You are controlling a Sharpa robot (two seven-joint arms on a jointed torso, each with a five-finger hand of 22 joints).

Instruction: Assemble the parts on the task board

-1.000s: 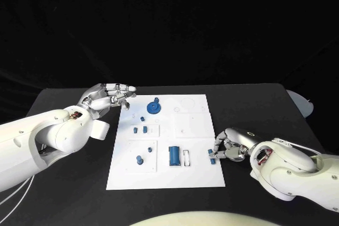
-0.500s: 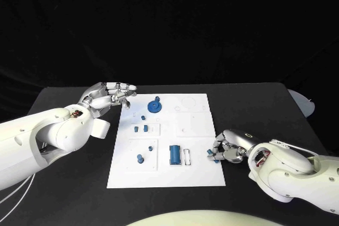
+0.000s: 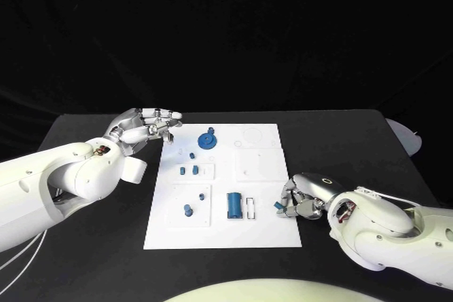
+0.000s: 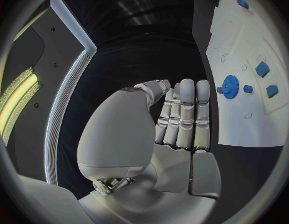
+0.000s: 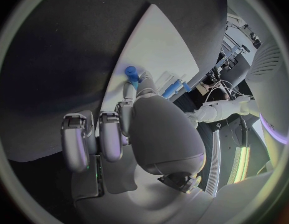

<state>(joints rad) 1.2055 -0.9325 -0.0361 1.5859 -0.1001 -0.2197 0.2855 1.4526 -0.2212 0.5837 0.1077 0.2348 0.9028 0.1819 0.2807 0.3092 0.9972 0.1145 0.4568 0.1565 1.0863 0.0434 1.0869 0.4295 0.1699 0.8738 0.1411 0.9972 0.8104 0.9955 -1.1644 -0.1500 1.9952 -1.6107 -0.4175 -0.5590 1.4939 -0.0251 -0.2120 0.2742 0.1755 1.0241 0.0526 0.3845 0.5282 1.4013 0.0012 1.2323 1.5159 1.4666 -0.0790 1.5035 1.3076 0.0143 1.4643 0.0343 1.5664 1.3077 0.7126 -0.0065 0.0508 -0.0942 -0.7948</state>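
Note:
The white task board [image 3: 269, 233] lies in the middle of the black table. My right hand [image 3: 304, 200] sits at the board's right edge and pinches a small blue peg [image 3: 280, 206] in its fingertips; the peg [image 5: 131, 75] shows over the board [image 5: 163, 40]. On the board are a blue gear [image 3: 207, 142], a blue block [image 3: 233, 205] and several small blue pieces [image 3: 188, 211]. My left hand [image 3: 146, 126] hovers at the board's far left corner, fingers curled side by side with nothing in them. The left wrist view shows that hand [image 4: 179, 119] beside the gear [image 4: 229, 86].
A pale round object [image 3: 404, 135] sits at the table's right edge. Bare black tabletop [image 3: 94, 249] surrounds the board on all sides.
My right hand has edged a little toward the board with the blue peg held in it. The left hand has hardly moved.

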